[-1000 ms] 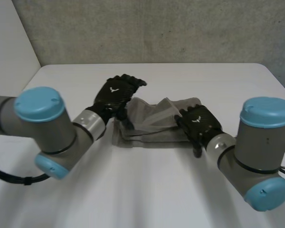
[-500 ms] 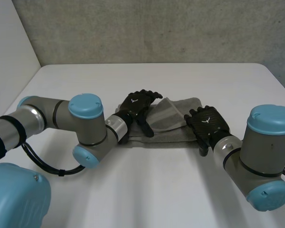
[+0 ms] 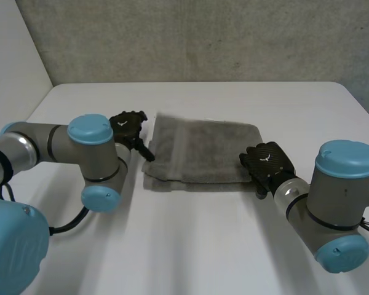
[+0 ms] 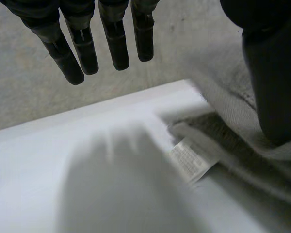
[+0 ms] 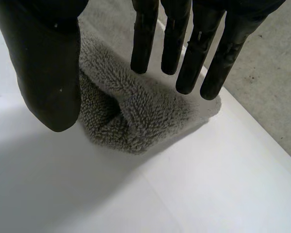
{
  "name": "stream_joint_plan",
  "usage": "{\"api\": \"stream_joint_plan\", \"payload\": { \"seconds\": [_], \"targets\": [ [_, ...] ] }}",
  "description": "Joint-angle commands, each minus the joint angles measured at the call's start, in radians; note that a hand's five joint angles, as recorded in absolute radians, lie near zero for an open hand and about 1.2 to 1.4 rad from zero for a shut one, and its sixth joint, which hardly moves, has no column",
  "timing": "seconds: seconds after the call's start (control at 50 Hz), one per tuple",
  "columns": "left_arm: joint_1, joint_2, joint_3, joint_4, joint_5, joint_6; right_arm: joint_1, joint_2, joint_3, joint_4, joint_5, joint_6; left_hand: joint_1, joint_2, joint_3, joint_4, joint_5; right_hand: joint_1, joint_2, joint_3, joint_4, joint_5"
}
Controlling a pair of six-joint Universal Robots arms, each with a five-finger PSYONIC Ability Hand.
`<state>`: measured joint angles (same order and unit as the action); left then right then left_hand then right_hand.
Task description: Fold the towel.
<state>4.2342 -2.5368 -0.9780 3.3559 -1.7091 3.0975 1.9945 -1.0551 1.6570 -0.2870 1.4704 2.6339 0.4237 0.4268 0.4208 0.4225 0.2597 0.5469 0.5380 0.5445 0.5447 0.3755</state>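
Beneath right hand [image 5: 43,63], towel [image 5: 131,121] corner

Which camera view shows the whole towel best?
The head view: the whole folded towel is visible. The left wrist view gives one edge with its white label; the right wrist view gives a fluffy corner under the right hand.
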Motion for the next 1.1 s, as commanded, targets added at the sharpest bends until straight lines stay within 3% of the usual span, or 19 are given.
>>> {"api": "stream_joint_plan", "payload": {
  "seconds": [0.02,0.24,0.34,0.42,0.56,0.66,0.78,0.88,1.02,1.06,1.08,1.1],
  "targets": [
    [-0.003,0.049,-0.077,0.007,0.008,0.000,0.000,0.027,0.003,-0.012,0.002,-0.002,0.004,0.001,0.007,0.005,-0.006,0.075,0.084,0.078,0.077,0.072],
    [-0.033,0.113,-0.140,0.013,0.008,0.003,-0.006,0.040,0.010,-0.043,0.013,-0.009,0.001,-0.002,0.004,0.002,-0.009,0.222,0.231,0.225,0.224,0.219],
    [-0.034,0.154,-0.209,0.014,0.008,0.003,-0.029,0.037,0.007,-0.049,0.059,-0.018,0.001,-0.002,0.004,0.002,-0.009,0.685,0.694,0.687,0.687,0.682],
    [-0.040,0.200,-0.292,0.014,0.009,0.003,-0.040,0.035,0.000,-0.054,0.091,-0.025,0.001,-0.002,0.004,0.002,-0.009,0.849,0.858,0.851,0.851,0.846],
    [-0.063,0.272,-0.375,0.020,0.009,0.003,-0.068,0.024,-0.002,-0.041,0.107,-0.118,0.001,-0.002,0.004,0.002,-0.009,0.849,0.858,0.852,0.852,0.846],
    [-0.057,0.341,-0.407,0.042,0.009,0.003,-0.079,-0.002,-0.029,-0.043,0.113,-0.325,-0.002,-0.005,0.001,-0.001,-0.012,0.849,0.858,0.852,0.852,0.846],
    [-0.033,0.415,-0.410,0.072,0.023,0.003,-0.062,-0.020,-0.086,-0.044,0.110,-0.422,-0.005,-0.008,-0.002,-0.003,-0.015,0.849,0.858,0.852,0.852,0.846],
    [0.006,0.455,-0.396,0.074,0.023,0.003,0.111,-0.020,-0.195,-0.040,0.104,-0.426,-0.005,-0.008,-0.002,-0.003,-0.015,0.849,0.858,0.852,0.852,0.846],
    [0.026,0.487,-0.370,0.074,0.023,0.000,0.245,0.036,-0.290,-0.020,0.119,-0.440,-0.005,-0.008,-0.002,-0.003,-0.015,0.849,0.858,0.852,0.852,0.846],
    [0.027,0.489,-0.372,0.074,0.023,-0.002,0.259,0.043,-0.301,0.008,0.136,-0.426,-0.008,-0.011,-0.005,-0.006,-0.018,0.715,0.724,0.718,0.718,0.712],
    [0.032,0.490,-0.383,0.074,0.023,-0.002,0.257,0.040,-0.298,0.032,0.155,-0.407,-0.011,-0.014,-0.008,-0.009,-0.021,0.274,0.282,0.276,0.276,0.270],
    [0.035,0.491,-0.392,0.074,0.025,-0.002,0.248,0.032,-0.277,0.049,0.174,-0.363,-0.011,-0.014,-0.008,-0.009,-0.021,-0.027,-0.018,-0.025,-0.025,-0.030]
  ]
}}
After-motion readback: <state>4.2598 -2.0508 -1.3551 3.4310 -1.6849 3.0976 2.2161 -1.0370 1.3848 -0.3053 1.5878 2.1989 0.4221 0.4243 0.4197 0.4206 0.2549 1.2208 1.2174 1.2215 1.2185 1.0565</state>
